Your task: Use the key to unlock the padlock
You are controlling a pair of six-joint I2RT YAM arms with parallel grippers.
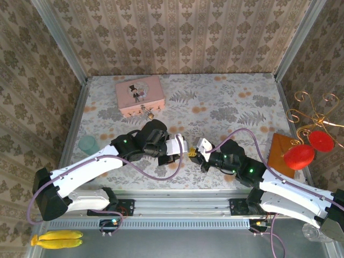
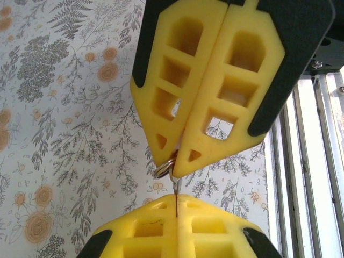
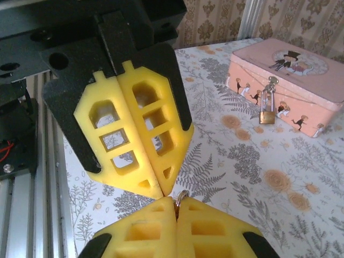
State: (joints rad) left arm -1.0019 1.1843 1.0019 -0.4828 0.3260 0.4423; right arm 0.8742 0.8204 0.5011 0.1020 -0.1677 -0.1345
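Top external view: the two arms reach in over the flowered table (image 1: 231, 102) and meet tip to tip at its near middle, left gripper (image 1: 185, 151) touching right gripper (image 1: 198, 156). The padlock (image 1: 150, 114) hangs on the front wall of the pink tin (image 1: 134, 88), which stands towards the far left of the table, well apart from both grippers. A teal cup (image 1: 88, 144) sits at the table's left edge beside the left arm.

Left wrist view: the left gripper (image 2: 177, 207) is at the bottom, its yellow fingers (image 2: 145, 228) pressed flat together. The key (image 2: 176, 191) shows as a thin dark sliver standing upright, its lower end pinched in the seam between those fingers. Its ring (image 2: 164, 171) sits at the tips of the right gripper (image 2: 174, 169), which comes down from above with its jaws closed as well.

Right wrist view: the right gripper (image 3: 176, 207) is at the bottom with its jaws shut, and the ring (image 3: 181, 195) arcs out of the seam at their tips. The left gripper (image 3: 163, 191) points down at it from above, closed, its tips touching the right one's. Behind, the padlock (image 3: 267, 112) dangles upright from the hasp on the tin (image 3: 306, 88), its shackle closed through it.
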